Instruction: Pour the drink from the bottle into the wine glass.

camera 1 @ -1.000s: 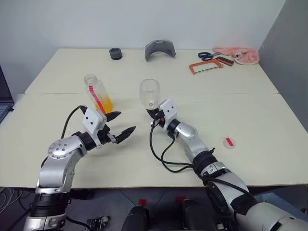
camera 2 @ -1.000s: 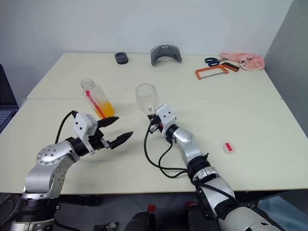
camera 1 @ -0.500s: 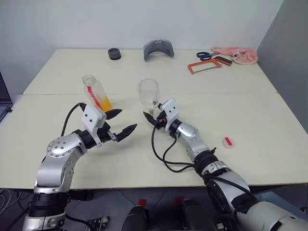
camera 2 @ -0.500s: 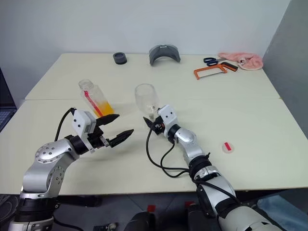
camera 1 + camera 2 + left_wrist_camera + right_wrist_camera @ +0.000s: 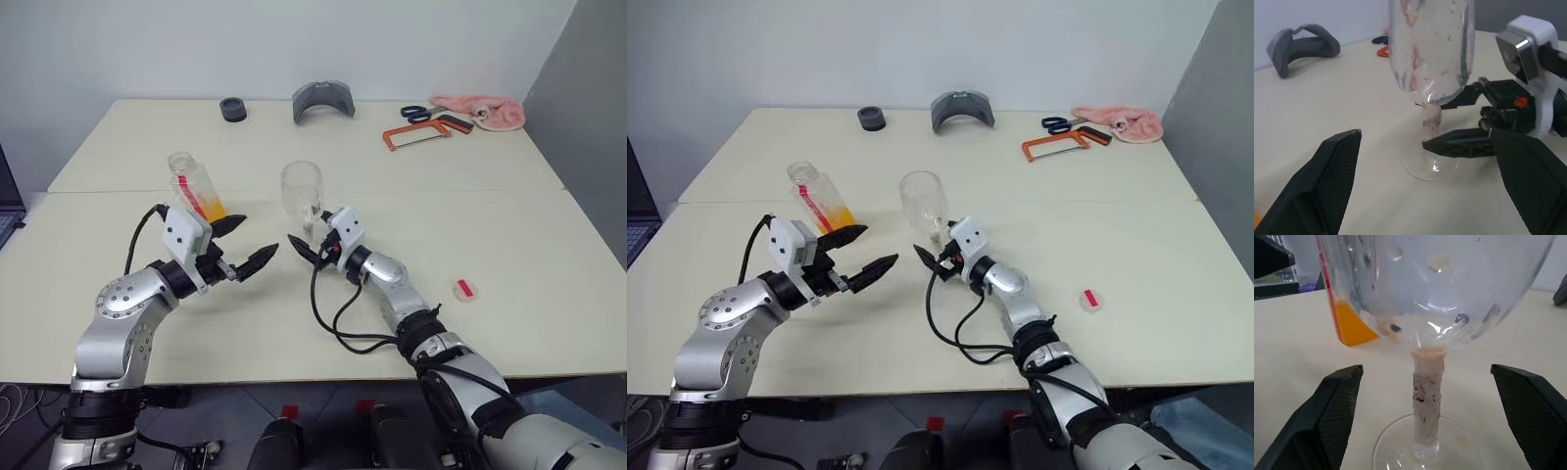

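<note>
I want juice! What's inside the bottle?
The bottle stands uncapped on the table, with orange drink filling only its bottom part. The red label stripe covers a strip of it. The wine glass beside it looks empty.

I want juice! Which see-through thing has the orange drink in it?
The bottle with the red stripe holds the orange drink. The stemmed wine glass beside it is empty.

wine glass stem between spread right gripper fingers, bare table rightward, bottle left
</note>
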Robot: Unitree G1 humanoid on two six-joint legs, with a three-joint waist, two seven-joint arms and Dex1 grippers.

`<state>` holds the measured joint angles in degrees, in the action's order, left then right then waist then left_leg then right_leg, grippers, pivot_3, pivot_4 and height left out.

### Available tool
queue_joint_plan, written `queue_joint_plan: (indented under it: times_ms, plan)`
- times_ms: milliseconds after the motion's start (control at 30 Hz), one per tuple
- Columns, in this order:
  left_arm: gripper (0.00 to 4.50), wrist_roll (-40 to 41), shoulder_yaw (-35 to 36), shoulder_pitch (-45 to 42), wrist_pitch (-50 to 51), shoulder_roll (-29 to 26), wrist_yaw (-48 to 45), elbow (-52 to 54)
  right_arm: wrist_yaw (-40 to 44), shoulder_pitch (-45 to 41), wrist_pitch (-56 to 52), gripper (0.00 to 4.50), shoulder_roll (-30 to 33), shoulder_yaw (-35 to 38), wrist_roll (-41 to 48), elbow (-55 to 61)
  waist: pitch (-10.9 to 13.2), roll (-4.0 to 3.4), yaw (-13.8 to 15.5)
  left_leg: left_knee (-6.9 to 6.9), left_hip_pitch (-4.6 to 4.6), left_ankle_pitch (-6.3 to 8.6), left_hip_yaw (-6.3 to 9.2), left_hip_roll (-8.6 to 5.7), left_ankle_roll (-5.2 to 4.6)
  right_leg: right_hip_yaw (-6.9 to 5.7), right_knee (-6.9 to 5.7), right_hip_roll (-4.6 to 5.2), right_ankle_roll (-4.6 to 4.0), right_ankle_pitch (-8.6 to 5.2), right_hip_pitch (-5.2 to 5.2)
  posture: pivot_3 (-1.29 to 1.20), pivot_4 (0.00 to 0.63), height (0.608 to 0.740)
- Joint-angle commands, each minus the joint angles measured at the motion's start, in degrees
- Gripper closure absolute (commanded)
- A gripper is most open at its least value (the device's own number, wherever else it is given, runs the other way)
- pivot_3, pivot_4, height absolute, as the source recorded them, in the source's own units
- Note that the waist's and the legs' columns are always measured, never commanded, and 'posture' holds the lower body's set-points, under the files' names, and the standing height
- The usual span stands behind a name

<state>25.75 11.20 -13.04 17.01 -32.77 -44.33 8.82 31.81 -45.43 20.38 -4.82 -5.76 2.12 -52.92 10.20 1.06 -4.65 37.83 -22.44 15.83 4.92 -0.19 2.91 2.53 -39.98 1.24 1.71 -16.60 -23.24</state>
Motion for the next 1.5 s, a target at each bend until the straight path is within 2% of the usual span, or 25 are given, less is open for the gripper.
queue_joint_plan:
  times_ms: [33, 167, 367, 533, 733, 933, 1167, 1500]
  plan:
    - [0.00, 2.2, 2.0, -0.3, -0.2, 0.8, 1.1, 2.9, 2.1, 1.7, -0.5, 0.04, 1.2, -0.9, -0.1, 5.1, 0.0, 0.00, 0.0, 0.00, -0.01, 0.00, 0.00, 0.00, 0.00, 0.00, 0.00, 0.00, 0.00, 0.00, 0.00, 0.00, 0.150, 0.740]
    - [0.00, 1.6, 2.0, 1.4, -0.7, 1.5, 2.4, 2.0, 4.1, 6.2, -3.2, 0.04, 3.8, -1.7, -0.1, 11.4, 0.0, 0.00, 0.0, 0.01, 0.00, 0.00, 0.00, -0.01, 0.00, 0.00, 0.00, 0.01, 0.00, 0.00, 0.01, 0.00, 0.150, 0.740]
    - [0.00, -2.2, 2.0, 4.4, -4.0, 2.4, 5.4, -1.2, 9.2, 15.3, -12.0, 0.04, 9.2, -4.5, 1.4, 29.1, 0.0, 0.00, 0.4, 0.00, -0.01, 0.00, 0.01, 0.00, 0.00, 0.00, 0.01, 0.01, 0.00, 0.00, 0.01, 0.00, 0.150, 0.740]
    - [0.00, -6.7, 2.8, 4.6, -7.8, 5.2, 12.3, -7.2, 17.5, 24.6, -27.2, 0.04, 19.4, -6.3, 7.7, 54.1, 0.0, 0.00, 1.4, 0.02, -0.03, 0.01, 0.01, -0.01, -0.01, -0.01, 0.04, 0.03, 0.01, -0.01, 0.01, 0.00, 0.150, 0.740]
    - [0.00, -9.8, 4.2, 1.4, -9.9, 7.0, 19.0, -13.6, 17.2, 26.8, -41.0, 0.04, 24.9, -5.1, 15.2, 71.4, 0.0, 0.05, 1.7, 0.07, -0.06, 0.01, 0.12, -0.02, -0.01, -0.11, 0.06, 0.02, 0.03, -0.01, 0.04, 0.00, 0.150, 0.740]
    - [0.00, -11.5, 4.3, -2.0, -11.7, 7.1, 22.1, -17.3, 14.0, 25.5, -47.4, 0.04, 25.3, -4.2, 18.6, 77.1, 0.0, 0.10, 2.0, 0.08, -0.08, 0.01, 0.17, -0.05, -0.01, -0.16, 0.07, 0.03, 0.03, -0.01, 0.07, 0.00, 0.150, 0.740]
    - [0.00, -11.0, 5.2, -6.4, -11.1, 7.1, 24.7, -21.4, 12.1, 24.3, -49.0, 0.04, 25.0, -5.1, 19.2, 79.2, 0.0, 0.10, 2.0, 0.09, -0.09, 0.00, 0.18, -0.09, 0.00, -0.18, 0.07, 0.02, 0.03, -0.01, 0.06, 0.00, 0.150, 0.740]
    - [0.00, -11.9, 4.0, -11.8, -10.2, 6.2, 23.7, -25.7, 11.0, 22.7, -50.8, 0.04, 25.1, -5.8, 20.3, 80.6, 0.0, 0.11, 2.1, 0.10, -0.10, 0.00, 0.19, -0.12, 0.00, -0.19, 0.07, 0.02, 0.02, -0.01, 0.06, 0.00, 0.150, 0.740]
